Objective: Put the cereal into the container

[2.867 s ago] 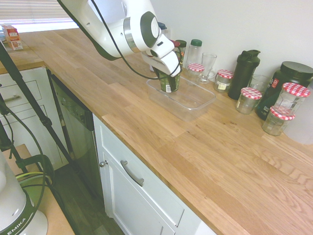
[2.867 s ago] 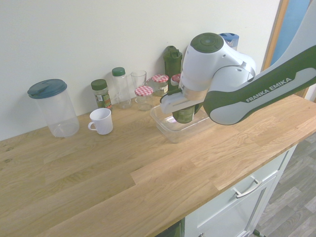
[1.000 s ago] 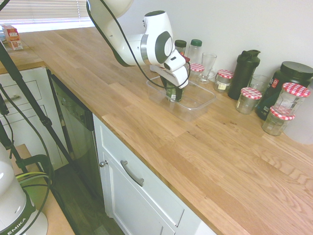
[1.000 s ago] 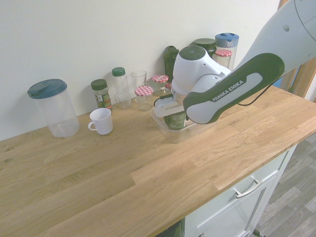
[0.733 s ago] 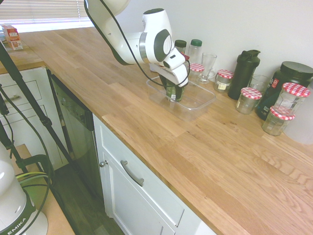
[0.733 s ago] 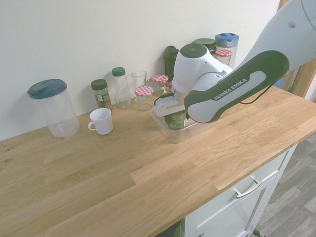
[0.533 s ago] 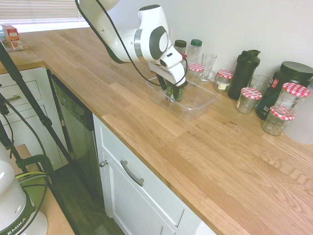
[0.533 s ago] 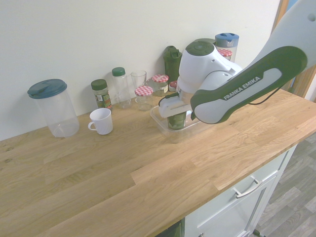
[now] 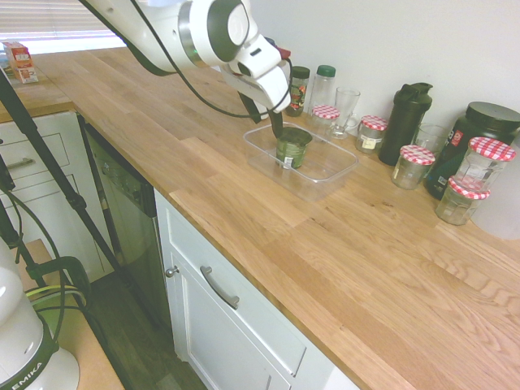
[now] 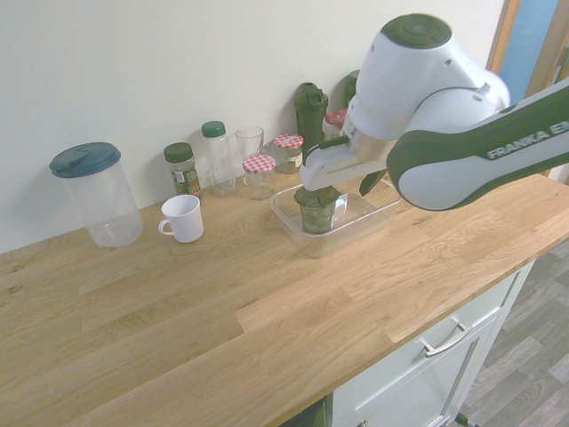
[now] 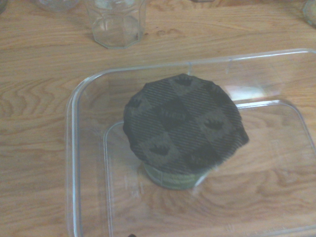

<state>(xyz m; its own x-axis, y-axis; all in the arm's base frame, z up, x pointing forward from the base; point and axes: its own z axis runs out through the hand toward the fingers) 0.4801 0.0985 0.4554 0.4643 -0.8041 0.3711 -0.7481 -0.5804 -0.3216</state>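
Note:
The cereal, a short green cup with a dark patterned lid and a small white label, stands upright inside the container, a shallow clear plastic tub on the wooden counter. My gripper hangs open just above and a little to one side of the cup, touching nothing. From the other side, the cereal sits at the near-left end of the container, below the gripper. The wrist view looks straight down on the cereal's lid within the container's rim.
Behind the tub along the wall stand red-checkered-lid jars, a drinking glass, green-capped bottles and a black shaker. A white mug and a tall clear canister sit further along. The counter's front edge runs close by.
The gripper opened and let go of the cup, then rose up and away from it. The cup stays standing in the tub.

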